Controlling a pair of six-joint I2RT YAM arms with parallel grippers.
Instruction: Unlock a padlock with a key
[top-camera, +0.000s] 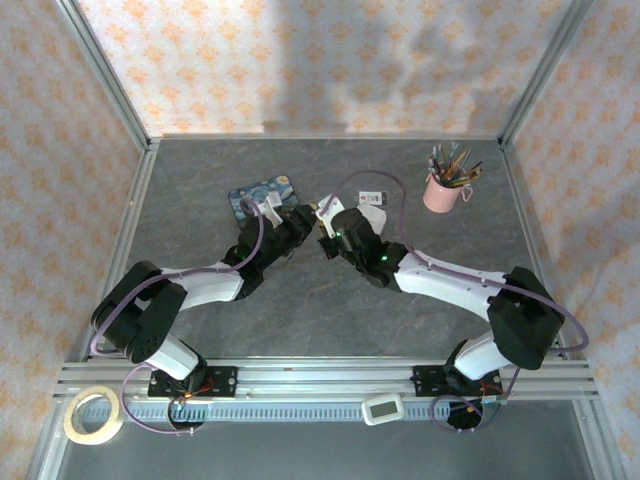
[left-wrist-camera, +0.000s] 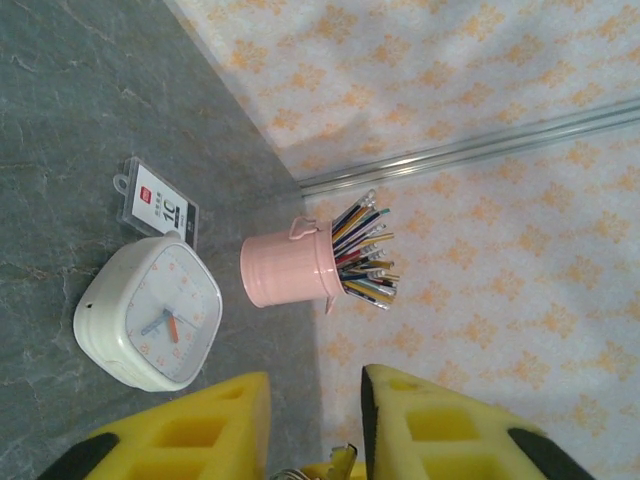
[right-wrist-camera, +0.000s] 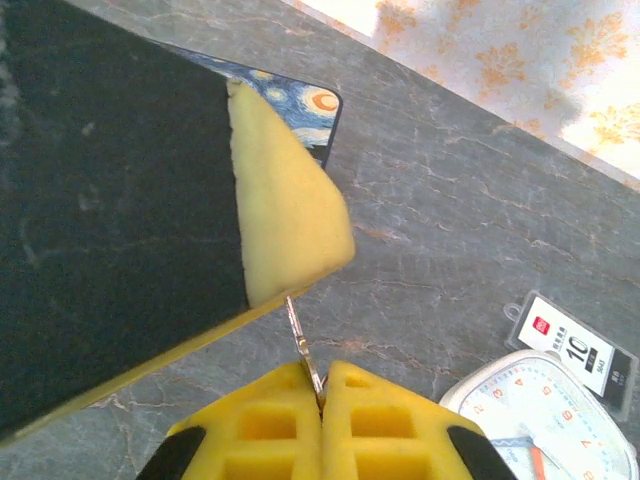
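My right gripper (right-wrist-camera: 322, 372) is shut on the key (right-wrist-camera: 303, 345). Its thin silvery blade points up and its tip goes under the yellow pad of the left gripper's finger (right-wrist-camera: 285, 220). In the top view both grippers, left (top-camera: 300, 224) and right (top-camera: 326, 224), meet tip to tip above the table's middle. From the left wrist, the left gripper (left-wrist-camera: 315, 385) has its fingers a small gap apart. Deep between them sits a small piece of metal with a thin silvery loop, the padlock (left-wrist-camera: 345, 462), mostly cut off by the frame edge.
A blue painted mat (top-camera: 258, 200) lies just behind the left gripper. A white clock (left-wrist-camera: 150, 315) and a white-and-black card (left-wrist-camera: 160, 205) lie behind the right gripper. A pink cup of pens (top-camera: 440, 190) stands at the back right. A tape roll (top-camera: 93, 415) lies below the front rail.
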